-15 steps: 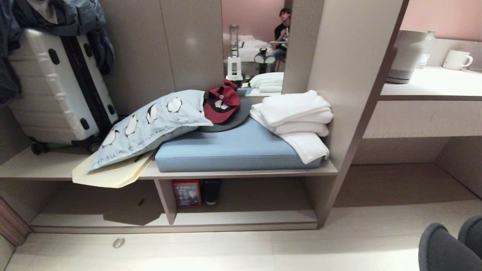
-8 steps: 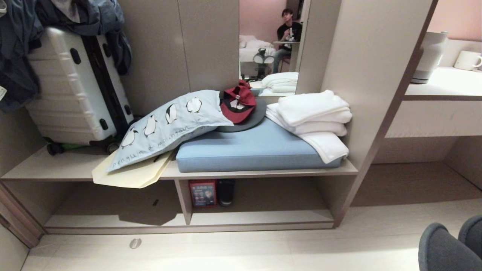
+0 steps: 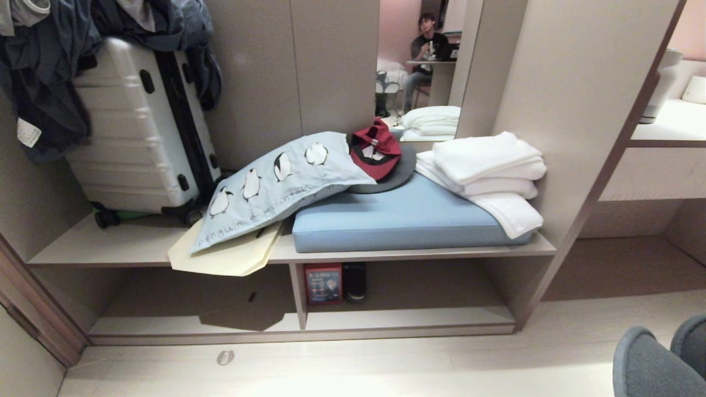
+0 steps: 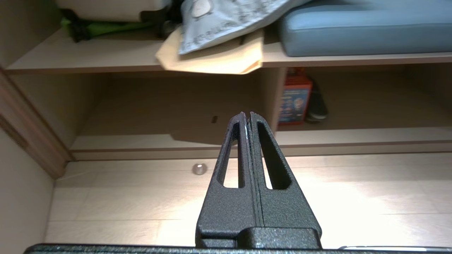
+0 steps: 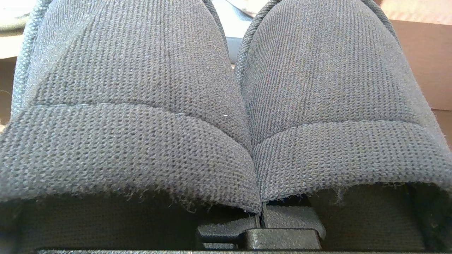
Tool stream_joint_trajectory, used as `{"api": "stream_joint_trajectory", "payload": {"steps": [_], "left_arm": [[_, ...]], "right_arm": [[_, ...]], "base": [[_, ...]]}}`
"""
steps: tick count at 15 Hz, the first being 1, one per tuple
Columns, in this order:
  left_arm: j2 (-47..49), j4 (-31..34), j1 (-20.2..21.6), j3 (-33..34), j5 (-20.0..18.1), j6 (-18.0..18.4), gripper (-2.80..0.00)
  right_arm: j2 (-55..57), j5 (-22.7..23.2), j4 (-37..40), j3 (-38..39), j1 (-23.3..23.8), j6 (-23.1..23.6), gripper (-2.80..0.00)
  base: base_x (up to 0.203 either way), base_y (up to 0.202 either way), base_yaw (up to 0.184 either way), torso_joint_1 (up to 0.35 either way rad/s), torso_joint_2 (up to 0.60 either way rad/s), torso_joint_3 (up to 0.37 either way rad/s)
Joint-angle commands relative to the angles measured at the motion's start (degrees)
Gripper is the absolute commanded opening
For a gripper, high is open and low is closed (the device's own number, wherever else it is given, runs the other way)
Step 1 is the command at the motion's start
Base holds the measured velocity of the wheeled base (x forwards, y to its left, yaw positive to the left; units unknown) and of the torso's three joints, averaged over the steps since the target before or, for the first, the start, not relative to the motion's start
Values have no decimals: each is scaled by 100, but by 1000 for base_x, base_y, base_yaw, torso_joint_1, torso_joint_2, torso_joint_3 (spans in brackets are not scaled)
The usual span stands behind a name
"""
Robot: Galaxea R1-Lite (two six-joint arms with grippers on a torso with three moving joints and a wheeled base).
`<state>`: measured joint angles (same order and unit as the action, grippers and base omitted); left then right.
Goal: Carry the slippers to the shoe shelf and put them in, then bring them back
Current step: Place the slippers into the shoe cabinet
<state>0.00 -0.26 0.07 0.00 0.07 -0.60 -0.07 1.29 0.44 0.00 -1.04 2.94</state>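
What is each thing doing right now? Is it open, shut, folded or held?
slippers: side by side, held at the heel end by the right gripper.
right gripper: shut on the slippers.
left gripper: shut, empty.
shoe shelf: open-fronted, a red box and a black shoe inside.
suitcase: closed, upright.
towels: folded, stacked.
red cap: lying on the cushion.

A white suitcase (image 3: 138, 132), penguin pillow (image 3: 276, 187), red cap (image 3: 378, 151) and folded towels (image 3: 485, 176) crowd the bench.

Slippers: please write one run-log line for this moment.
slippers: held side by side | right claw: shut on slippers | left claw: shut, empty
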Motion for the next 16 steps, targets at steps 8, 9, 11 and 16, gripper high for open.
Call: {"api": "stream_joint_trajectory", "payload": {"steps": [8, 9, 11, 16], "left_arm": [[0, -1, 1, 0, 1, 7, -280], [0, -1, 1, 0, 1, 7, -280], [9, -1, 1, 0, 1, 7, -280], [0, -1, 1, 0, 1, -2, -280]], "right_arm": [[-1, 3, 0, 0, -2, 5, -280], [-1, 3, 0, 0, -2, 5, -280], [-1, 3, 0, 0, -2, 5, -280], [-1, 3, 0, 0, -2, -2, -280]], "base": [[0, 68, 0, 0, 0, 2], [0, 0, 0, 0, 0, 0], [0, 0, 0, 0, 0, 0], [0, 0, 0, 0, 0, 0]]}}
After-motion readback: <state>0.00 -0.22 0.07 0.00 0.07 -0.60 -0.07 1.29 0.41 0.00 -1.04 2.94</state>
